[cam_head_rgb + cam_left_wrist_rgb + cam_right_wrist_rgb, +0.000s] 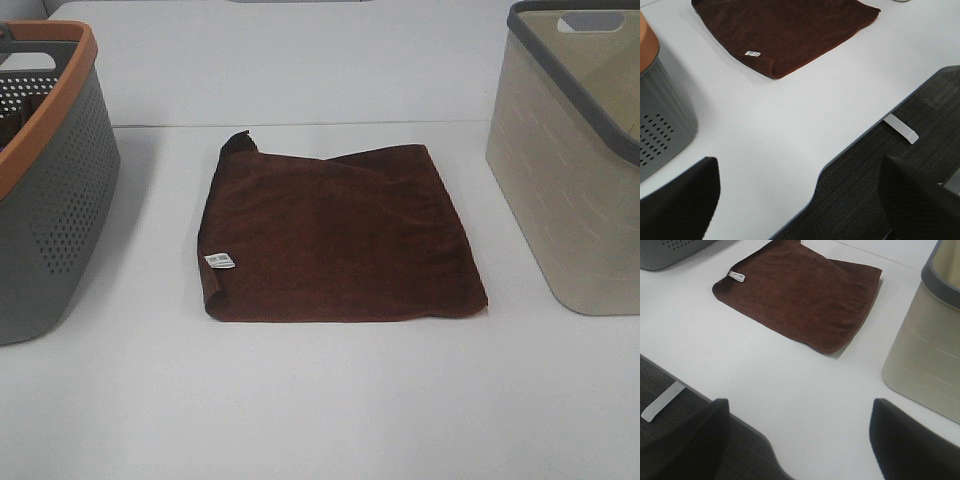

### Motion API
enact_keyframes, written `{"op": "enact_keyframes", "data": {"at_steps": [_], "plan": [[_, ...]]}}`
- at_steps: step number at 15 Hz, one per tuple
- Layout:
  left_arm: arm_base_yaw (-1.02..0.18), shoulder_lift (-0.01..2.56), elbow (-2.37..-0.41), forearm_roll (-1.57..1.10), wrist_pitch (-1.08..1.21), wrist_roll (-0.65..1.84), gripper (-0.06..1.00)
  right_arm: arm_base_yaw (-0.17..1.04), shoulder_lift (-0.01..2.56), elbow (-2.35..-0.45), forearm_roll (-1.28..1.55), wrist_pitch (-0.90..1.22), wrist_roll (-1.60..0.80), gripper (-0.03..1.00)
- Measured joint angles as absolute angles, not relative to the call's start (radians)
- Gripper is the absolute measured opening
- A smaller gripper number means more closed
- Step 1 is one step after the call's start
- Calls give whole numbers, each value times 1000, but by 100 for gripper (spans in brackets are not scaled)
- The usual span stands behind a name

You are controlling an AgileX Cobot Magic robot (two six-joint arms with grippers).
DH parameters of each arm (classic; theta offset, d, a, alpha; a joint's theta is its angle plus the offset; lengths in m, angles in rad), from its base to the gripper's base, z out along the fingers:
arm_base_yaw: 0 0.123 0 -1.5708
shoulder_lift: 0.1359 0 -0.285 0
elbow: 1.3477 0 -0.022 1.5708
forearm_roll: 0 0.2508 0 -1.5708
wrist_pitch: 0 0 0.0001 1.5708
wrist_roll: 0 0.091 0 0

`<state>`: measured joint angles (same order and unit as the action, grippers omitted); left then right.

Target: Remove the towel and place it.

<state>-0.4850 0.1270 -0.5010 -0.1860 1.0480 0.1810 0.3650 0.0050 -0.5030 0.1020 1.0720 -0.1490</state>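
A folded dark brown towel lies flat on the white table between two baskets, with a small white label at its left edge. It also shows in the left wrist view and the right wrist view. Neither arm shows in the exterior high view. My left gripper is open and empty, hovering over the table's front edge, well short of the towel. My right gripper is open and empty near the front edge, also short of the towel.
A grey perforated basket with an orange rim stands at the left, also in the left wrist view. A beige basket with a grey rim stands at the right, also in the right wrist view. Dark carpet lies beyond the table's edge.
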Motion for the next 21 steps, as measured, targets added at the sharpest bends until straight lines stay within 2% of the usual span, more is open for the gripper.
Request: {"op": "enact_keyframes", "data": {"at_steps": [9,11,12,13,14,16,21], "plan": [[-480,123,-501,-186,1048,181,82,365,5,-503,102,1071,-149,74],[-412,113,-501,-187,1048,181,82,350,5,-503,102,1071,-149,74],[-342,105,-501,-187,1048,181,82,314,5,-503,102,1071,-149,74],[-221,84,-501,-187,1048,181,82,225,5,-503,102,1071,-149,74],[-187,73,-500,-187,1048,181,82,198,5,-503,102,1071,-149,74],[-53,6,-500,-186,1049,181,82,55,5,-503,102,1071,-149,74],[-43,-4,-500,-185,1049,181,82,34,-5,-503,103,1070,-149,74]]}}
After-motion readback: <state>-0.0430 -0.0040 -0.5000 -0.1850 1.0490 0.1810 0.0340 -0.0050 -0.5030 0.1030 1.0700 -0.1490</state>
